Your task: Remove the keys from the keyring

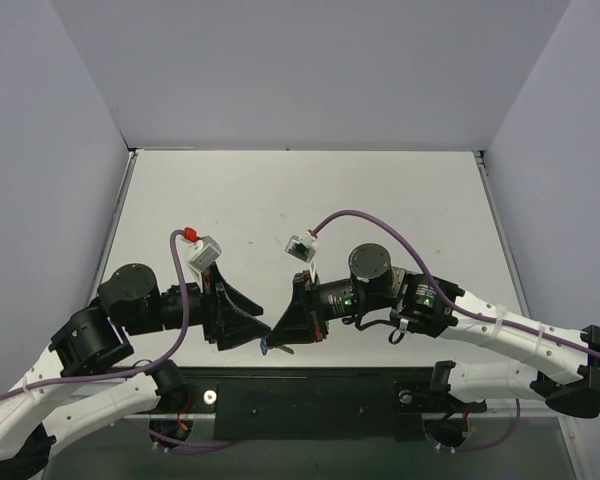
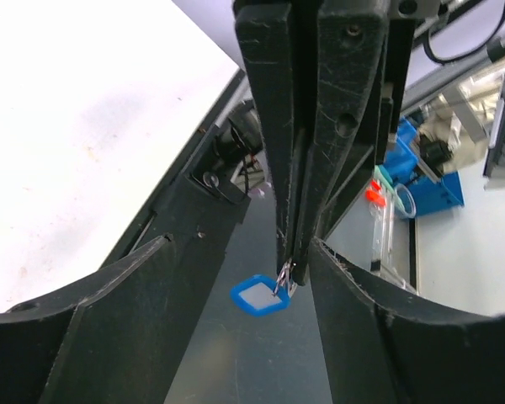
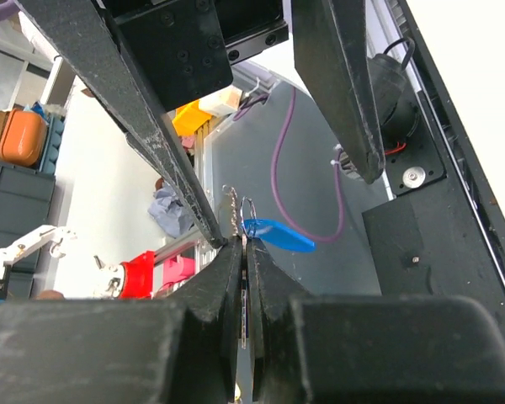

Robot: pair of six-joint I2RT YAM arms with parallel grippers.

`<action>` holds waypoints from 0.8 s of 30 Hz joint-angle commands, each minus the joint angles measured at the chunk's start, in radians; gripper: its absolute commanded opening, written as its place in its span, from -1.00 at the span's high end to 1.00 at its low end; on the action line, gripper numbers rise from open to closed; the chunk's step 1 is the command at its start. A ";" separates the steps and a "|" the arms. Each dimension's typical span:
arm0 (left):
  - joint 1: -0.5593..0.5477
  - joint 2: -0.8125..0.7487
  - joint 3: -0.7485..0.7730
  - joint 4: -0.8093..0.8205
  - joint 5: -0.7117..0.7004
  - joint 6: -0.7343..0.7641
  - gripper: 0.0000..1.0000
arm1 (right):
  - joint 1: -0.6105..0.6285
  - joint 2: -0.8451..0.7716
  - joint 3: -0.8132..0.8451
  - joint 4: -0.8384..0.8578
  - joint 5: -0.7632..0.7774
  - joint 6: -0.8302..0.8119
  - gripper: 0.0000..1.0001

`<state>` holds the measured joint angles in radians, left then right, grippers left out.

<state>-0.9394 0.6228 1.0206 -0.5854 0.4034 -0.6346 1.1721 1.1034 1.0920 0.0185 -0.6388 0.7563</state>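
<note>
White table [image 1: 280, 190], blue keyring [image 2: 261, 296], silver keys [image 3: 232, 209]

In the top view, the table [image 1: 280, 190] lies bare from the grippers toward 12 o'clock, up to the back wall [image 1: 310, 70]. Side walls [image 1: 40, 180] close off 9 and 3 o'clock. A black base plate [image 1: 310, 395] bars 6 o'clock. The gap in the wide-spread left gripper [image 2: 240, 252] is filled by the right gripper [image 3: 244, 244], clamped on the keyring [image 2: 261, 296].

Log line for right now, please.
right gripper: shut on keyring | left gripper: open, straddling right gripper's tips | key: beside ring at those tips
</note>
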 commanded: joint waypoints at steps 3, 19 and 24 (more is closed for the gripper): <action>-0.004 -0.079 0.027 0.070 -0.172 -0.063 -0.49 | -0.002 -0.037 0.045 0.086 0.056 -0.015 1.00; -0.004 -0.291 -0.280 0.495 -0.222 -0.269 -0.30 | -0.003 -0.065 0.031 0.172 0.131 -0.008 1.00; -0.004 -0.272 -0.295 0.529 -0.207 -0.281 -0.12 | -0.002 -0.063 0.031 0.181 0.140 -0.008 1.00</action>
<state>-0.9409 0.3405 0.7250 -0.1658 0.1875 -0.8936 1.1721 1.0645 1.0924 0.1177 -0.5117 0.7555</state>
